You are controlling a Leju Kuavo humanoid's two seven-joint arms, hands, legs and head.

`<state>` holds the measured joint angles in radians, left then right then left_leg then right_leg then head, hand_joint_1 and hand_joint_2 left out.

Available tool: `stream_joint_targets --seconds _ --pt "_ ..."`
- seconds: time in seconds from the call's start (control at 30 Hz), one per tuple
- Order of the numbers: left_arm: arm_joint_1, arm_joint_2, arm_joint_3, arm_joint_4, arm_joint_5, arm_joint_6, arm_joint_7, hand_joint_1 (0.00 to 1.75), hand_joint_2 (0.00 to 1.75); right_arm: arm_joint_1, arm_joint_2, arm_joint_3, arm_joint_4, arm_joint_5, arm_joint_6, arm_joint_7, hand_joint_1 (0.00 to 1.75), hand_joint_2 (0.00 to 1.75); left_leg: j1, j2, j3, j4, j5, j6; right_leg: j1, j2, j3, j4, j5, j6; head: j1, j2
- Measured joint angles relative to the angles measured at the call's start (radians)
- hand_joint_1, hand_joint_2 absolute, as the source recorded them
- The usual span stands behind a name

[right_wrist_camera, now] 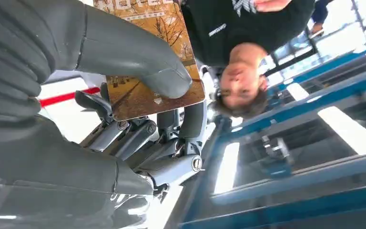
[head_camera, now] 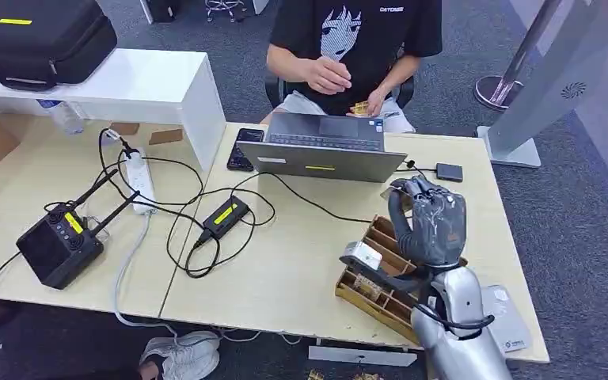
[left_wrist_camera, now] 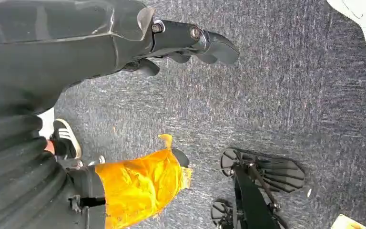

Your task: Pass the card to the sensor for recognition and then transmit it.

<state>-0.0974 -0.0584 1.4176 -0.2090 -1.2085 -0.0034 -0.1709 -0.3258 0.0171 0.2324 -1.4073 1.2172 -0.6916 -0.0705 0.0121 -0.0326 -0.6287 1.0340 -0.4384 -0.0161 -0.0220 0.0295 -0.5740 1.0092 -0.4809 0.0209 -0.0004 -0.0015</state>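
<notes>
Right robot hand (head_camera: 430, 226) is raised over the right part of the light wooden table (head_camera: 285, 269), lower right of the head frame, above the brown wooden compartment box (head_camera: 380, 297). In the right wrist view it holds a rectangular card printed with an autumn tree scene (right_wrist_camera: 147, 71): the thick grey thumb (right_wrist_camera: 167, 78) presses on the printed face and the darker fingers (right_wrist_camera: 181, 126) back it from behind. The card's long axis runs out away from the palm. In the head view the card itself is mostly hidden behind the hand.

Left robot hand (left_wrist_camera: 190, 43) hangs low over the grey carpet floor (left_wrist_camera: 290, 95), fingers loosely apart, holding nothing.

Sensor: a flat white-grey device with a small logo (head_camera: 511, 324) lies on the table at the lower right corner, just beside the right forearm and below the hand in the frame. Judgement: this is likely the reader, though I cannot confirm it. If so, the card is above it and further up the frame, so the coming move calls for bringing the card back and down with its flat face toward the device. The right hand is by far the nearer one.

A person in a black printed T-shirt (head_camera: 356, 39) sits behind the grey open laptop (head_camera: 321, 146), top centre, probable receiver for the hand-over afterwards.
</notes>
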Motion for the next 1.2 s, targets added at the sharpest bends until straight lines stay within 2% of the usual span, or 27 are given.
stream_joint_targets --seconds 0.07,0.23,0.43,0.57,0.6,0.63,0.67,0.73,0.77,0.8,0.83,1.07,1.2 --pt "-0.001 0.000 0.000 0.000 -0.003 0.000 0.000 0.00 1.75 -0.039 -0.014 0.021 0.000 -0.026 0.010 0.047 1.75 1.75 0.000 0.000 0.000 0.000 0.000 0.000 0.000 0.000 0.000 0.000 0.000 0.000 0.000 0.000" --pt "-0.002 0.001 -0.002 0.000 -0.014 -0.009 -0.001 0.00 1.75 -0.147 -0.048 0.059 0.046 -0.042 0.060 0.103 1.75 1.75 0.000 0.000 0.000 0.000 0.001 0.001 0.000 0.000 0.000 0.000 0.001 0.000 0.000 0.000" --pt "-0.003 0.001 -0.009 0.000 -0.024 -0.013 -0.003 0.00 1.75 -0.279 -0.068 0.098 0.160 -0.093 0.107 0.107 1.75 1.75 0.000 -0.001 0.000 0.000 0.001 0.000 0.000 0.000 0.000 0.000 0.002 0.000 0.000 0.000" --pt "-0.004 0.001 -0.014 0.000 -0.025 -0.015 -0.004 0.00 1.75 -0.327 -0.068 0.138 0.214 -0.104 0.122 0.104 1.71 1.75 0.000 -0.001 0.000 0.000 0.001 0.000 0.000 0.000 0.000 0.000 0.001 0.000 0.000 0.000" --pt "-0.004 0.001 -0.015 0.000 -0.025 -0.015 -0.006 0.00 1.75 -0.336 -0.068 0.149 0.222 -0.104 0.128 0.106 1.55 1.75 0.000 -0.001 0.000 0.000 0.001 0.000 0.000 0.000 0.000 0.000 0.001 0.000 0.000 0.000" --pt "-0.004 0.001 -0.015 0.000 -0.025 -0.015 -0.007 0.00 1.75 -0.343 -0.068 0.161 0.229 -0.108 0.136 0.110 1.55 1.75 0.000 -0.001 0.000 0.000 0.001 0.000 0.000 0.000 0.000 0.000 0.001 0.000 0.000 0.000" --pt "-0.004 0.001 -0.015 0.000 -0.025 -0.017 -0.008 0.00 1.75 -0.349 -0.068 0.173 0.236 -0.121 0.149 0.112 1.19 1.75 0.000 -0.001 0.000 0.000 0.001 0.000 0.000 0.000 0.000 0.000 0.001 0.000 0.000 0.000" --pt "-0.004 0.001 -0.016 0.000 -0.024 -0.020 -0.009 0.00 1.75 -0.359 -0.068 0.199 0.246 -0.166 0.178 0.107 1.40 1.75 0.000 -0.001 0.000 0.000 0.001 0.000 0.000 0.000 0.000 0.000 0.001 0.000 0.000 0.000" --pt "-0.004 0.001 -0.016 0.000 -0.023 -0.020 -0.009 0.00 1.75 -0.364 -0.067 0.212 0.252 -0.202 0.195 0.093 1.27 1.75 0.000 -0.001 0.000 0.000 0.001 0.000 0.000 0.000 0.000 0.000 0.001 0.000 0.000 0.000" --pt "-0.004 0.001 -0.016 0.000 -0.022 -0.021 -0.009 0.00 1.75 -0.368 -0.064 0.226 0.258 -0.258 0.217 0.074 0.72 1.75 0.000 -0.001 0.000 0.000 0.001 0.000 0.000 0.000 0.000 0.000 0.001 0.000 0.000 0.000" --pt "-0.004 0.001 -0.016 0.000 -0.020 -0.021 -0.009 0.00 1.75 -0.370 -0.060 0.238 0.263 -0.309 0.234 0.056 0.00 1.75 0.000 -0.001 0.000 0.000 0.001 0.000 0.000 0.000 0.000 0.000 0.001 0.000 0.000 0.000" --pt "-0.004 0.002 -0.016 0.000 -0.010 -0.021 -0.013 0.00 1.75 -0.370 -0.032 0.304 0.273 -0.587 0.310 -0.018 0.00 1.75 0.000 -0.001 0.000 0.000 0.001 0.000 0.000 -0.001 0.000 0.001 0.001 0.000 0.000 0.000" --pt "-0.004 0.002 -0.016 0.000 -0.006 -0.021 -0.015 0.00 1.75 -0.369 -0.029 0.321 0.272 -0.639 0.320 -0.031 0.00 1.75 0.000 -0.001 0.000 0.000 0.001 0.000 0.000 -0.001 0.000 0.000 0.001 0.000 0.000 0.000"
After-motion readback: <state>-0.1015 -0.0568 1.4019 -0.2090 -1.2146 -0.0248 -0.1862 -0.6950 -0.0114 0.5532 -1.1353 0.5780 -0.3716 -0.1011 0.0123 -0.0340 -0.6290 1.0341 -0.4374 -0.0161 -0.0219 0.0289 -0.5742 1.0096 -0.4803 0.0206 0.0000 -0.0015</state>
